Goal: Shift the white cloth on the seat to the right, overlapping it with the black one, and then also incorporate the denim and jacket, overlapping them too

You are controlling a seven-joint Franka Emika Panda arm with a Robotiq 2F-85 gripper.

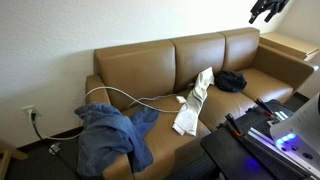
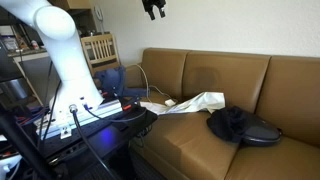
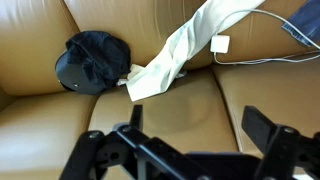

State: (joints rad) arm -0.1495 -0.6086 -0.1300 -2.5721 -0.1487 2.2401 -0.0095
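Note:
The seat is a tan leather sofa. The long white cloth lies along its middle cushion. One end of it nearly touches the black one, a small crumpled garment. A heap of blue denim and jacket covers the other end of the sofa. My gripper hangs high above the sofa. It is open and holds nothing, with bare cushion showing between its fingers.
A thin white cable with a white charger block runs across the cushion beside the white cloth. A wooden side table stands past the sofa's arm. Black equipment on a stand fills the foreground, and a wooden chair stands behind.

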